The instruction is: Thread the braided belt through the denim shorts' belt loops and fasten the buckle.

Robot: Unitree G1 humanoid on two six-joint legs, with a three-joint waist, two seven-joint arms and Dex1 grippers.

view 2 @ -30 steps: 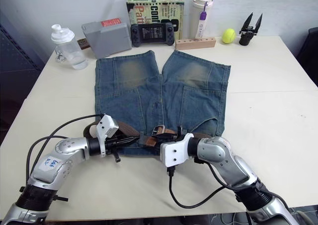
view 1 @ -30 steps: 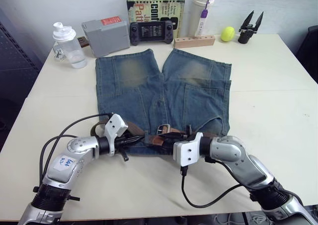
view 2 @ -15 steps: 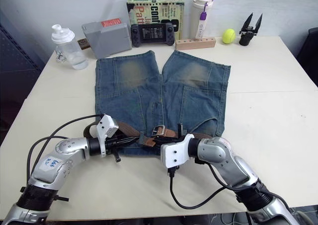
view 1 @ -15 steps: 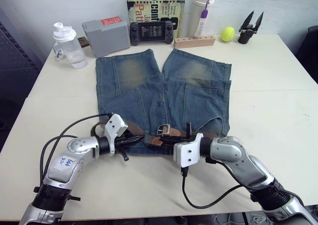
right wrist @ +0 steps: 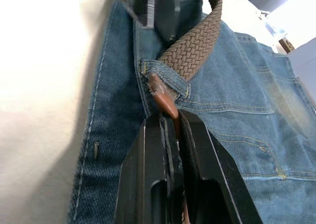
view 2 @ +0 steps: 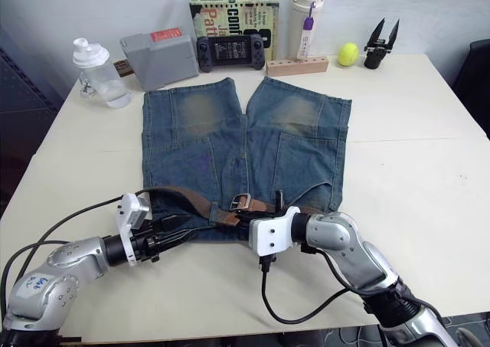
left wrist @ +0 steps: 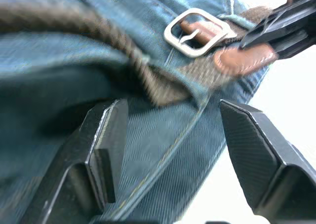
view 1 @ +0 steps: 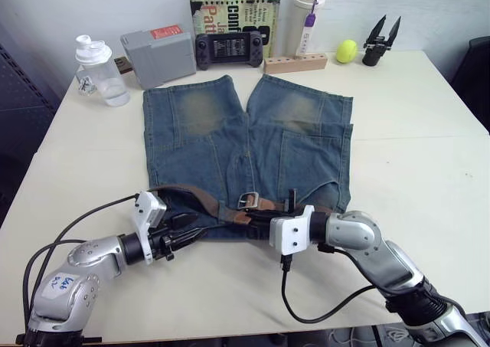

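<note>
The denim shorts (view 1: 249,152) lie flat on the table (view 1: 429,155), legs pointing toward the far edge, waistband nearest the robot. The braided belt (view 1: 200,200) runs along that waistband; its tan tip (right wrist: 165,101) has come out of one of the belt loops (right wrist: 165,79), and the buckle (left wrist: 196,32) lies on the denim just beside it, not fastened.

The right gripper (right wrist: 170,127) sits at the waistband with its fingers pressed narrow on the tan belt tip, in much the same place as a second ago. The left gripper (left wrist: 170,150) has changed more: a second ago it lay close against the belt at the waistband's left part, and now it has drawn back toward the near table edge, its fingers (left wrist: 106,145) spread wide with denim between them and nothing held. The belt's left stretch now bows up in a looser arc over the shorts.

Along the far edge stand a shaker bottle (view 1: 96,70), a grey box (view 1: 158,54), a game controller (view 1: 229,50), a book (view 1: 233,14), a tumbler (view 1: 303,14) and a yellow ball (view 1: 347,50)
</note>
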